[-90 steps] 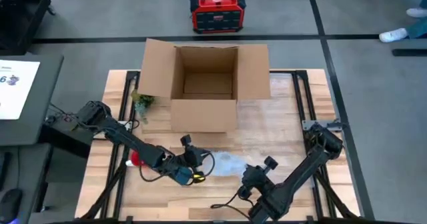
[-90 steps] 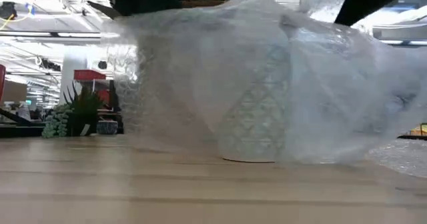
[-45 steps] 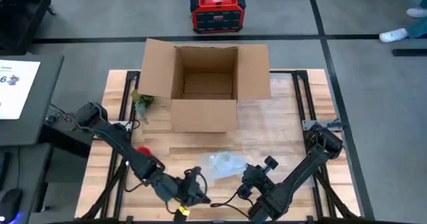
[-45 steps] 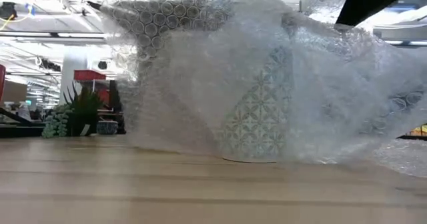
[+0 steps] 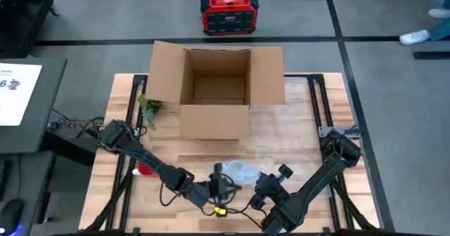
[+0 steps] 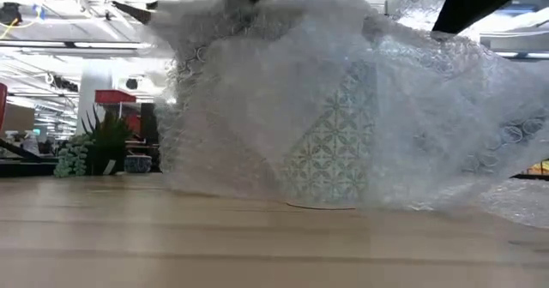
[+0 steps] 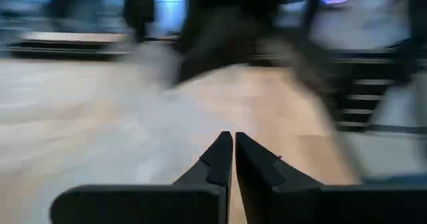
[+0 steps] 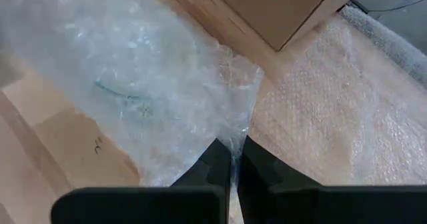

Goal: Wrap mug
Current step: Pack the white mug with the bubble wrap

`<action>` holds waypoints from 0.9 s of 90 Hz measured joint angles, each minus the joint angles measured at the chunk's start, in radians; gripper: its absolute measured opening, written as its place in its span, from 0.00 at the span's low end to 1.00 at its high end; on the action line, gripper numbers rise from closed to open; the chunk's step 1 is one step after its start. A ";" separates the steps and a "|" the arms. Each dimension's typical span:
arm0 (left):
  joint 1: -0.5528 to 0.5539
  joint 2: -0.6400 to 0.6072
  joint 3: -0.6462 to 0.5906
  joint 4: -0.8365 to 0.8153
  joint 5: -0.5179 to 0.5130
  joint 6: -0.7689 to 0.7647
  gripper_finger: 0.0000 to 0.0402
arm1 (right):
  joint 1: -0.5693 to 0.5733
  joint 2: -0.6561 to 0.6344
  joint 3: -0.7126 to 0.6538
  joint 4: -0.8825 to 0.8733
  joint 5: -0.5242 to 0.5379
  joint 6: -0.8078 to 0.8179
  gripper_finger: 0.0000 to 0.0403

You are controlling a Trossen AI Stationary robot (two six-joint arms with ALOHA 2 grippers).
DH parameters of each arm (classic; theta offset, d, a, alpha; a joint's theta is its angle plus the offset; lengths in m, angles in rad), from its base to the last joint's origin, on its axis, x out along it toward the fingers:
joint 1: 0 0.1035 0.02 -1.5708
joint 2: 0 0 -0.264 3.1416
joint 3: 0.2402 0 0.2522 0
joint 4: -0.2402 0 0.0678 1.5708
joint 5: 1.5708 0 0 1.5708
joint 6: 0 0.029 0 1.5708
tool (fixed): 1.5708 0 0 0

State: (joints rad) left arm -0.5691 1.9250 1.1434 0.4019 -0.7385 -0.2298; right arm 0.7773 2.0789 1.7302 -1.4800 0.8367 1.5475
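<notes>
Mug: patterned ceramic mug (image 6: 330,155) standing upright on the wooden table (image 5: 295,134) near its front edge, about midway along, draped under bubble wrap (image 6: 257,108).
Bubble wrap: a clear sheet tented loosely over the mug, its skirts spilling onto the table on both sides; not yet tucked underneath.
Left gripper (image 5: 223,187): low at the front edge, just beside the wrap; fingers together, and nothing visibly caught between them in its wrist view.
Right gripper (image 8: 231,159): near the front edge, on the wrap's other side, pinching a corner of the sheet between closed fingers.
Handling: the mug is likely heavy for its size, stiff and breakable; the wrap is light, limp and slippery, so it will spring back unless pinned.
Where to hold: probably the sheet's free edges, pulled snug against the mug's wall.
Cardboard box (image 5: 216,88): open at the back edge, well apart.
</notes>
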 joint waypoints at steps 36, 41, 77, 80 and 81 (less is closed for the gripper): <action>0.083 -0.003 0.002 -0.203 -0.025 -0.229 0.00 | 0.027 0.000 0.025 0.035 -0.002 -0.141 0.02; 0.083 -0.003 0.002 -0.205 -0.026 -0.241 0.00 | 0.030 0.000 0.046 0.030 -0.005 -0.174 0.04; 0.083 -0.003 0.001 -0.211 -0.014 -0.291 0.00 | 0.036 -0.109 0.222 0.015 0.011 -0.576 0.16; 0.083 -0.003 0.001 -0.210 -0.014 -0.291 0.00 | 0.026 -0.126 0.222 0.026 0.011 -0.612 0.15; 0.083 -0.003 0.001 -0.210 -0.013 -0.291 0.00 | 0.023 -0.131 0.222 0.030 0.011 -0.624 0.15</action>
State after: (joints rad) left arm -0.4862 1.9224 1.1444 0.1917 -0.7519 -0.5207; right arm 0.8001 1.9480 1.9522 -1.4502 0.8478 0.9236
